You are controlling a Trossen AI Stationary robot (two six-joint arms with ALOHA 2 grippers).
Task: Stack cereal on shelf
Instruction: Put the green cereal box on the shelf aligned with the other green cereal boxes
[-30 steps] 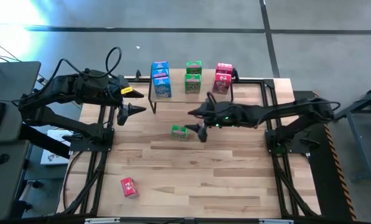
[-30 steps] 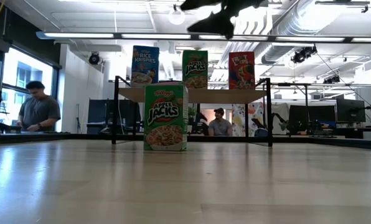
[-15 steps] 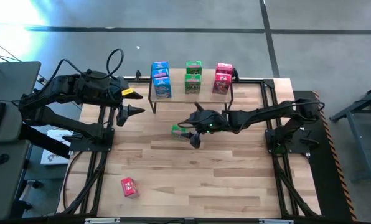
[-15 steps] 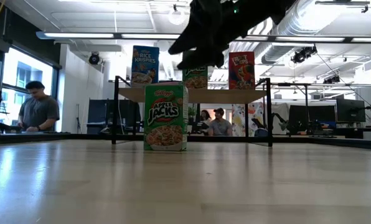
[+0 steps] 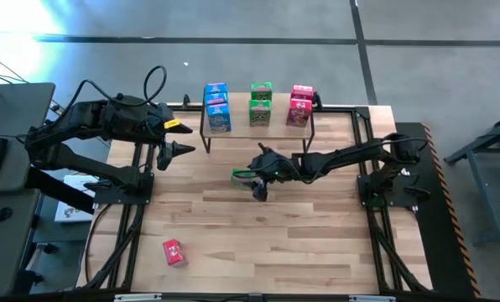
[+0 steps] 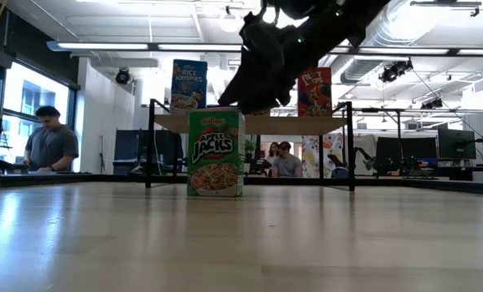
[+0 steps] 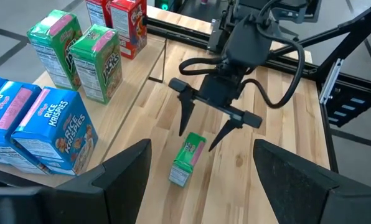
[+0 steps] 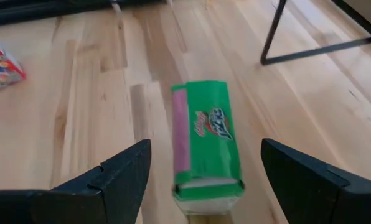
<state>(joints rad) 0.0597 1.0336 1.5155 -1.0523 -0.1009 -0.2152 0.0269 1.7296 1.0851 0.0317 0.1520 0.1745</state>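
Note:
A green cereal box [image 5: 241, 175] stands upright on its bottom on the table, in front of the shelf [image 6: 290, 123]. My right gripper [image 7: 197, 140] hangs open just above it, touching nothing. On the shelf stand blue [image 5: 217, 106], green [image 5: 260, 102] and red [image 5: 299, 104] cereal boxes. A red box [image 5: 174, 252] lies on the table near the front left. My left gripper [image 5: 181, 149] waits open, high at the left of the shelf.
The shelf's thin black legs [image 8: 269, 37] stand close behind the green box. Black frame rails [image 5: 131, 210] run along the table's left and right sides. People sit and stand in the room beyond the table's far edge [image 6: 51, 146].
My right gripper has come down to just over the green box on the table, and has tipped further downward. Its fingers stay open. The green box has kept its place.

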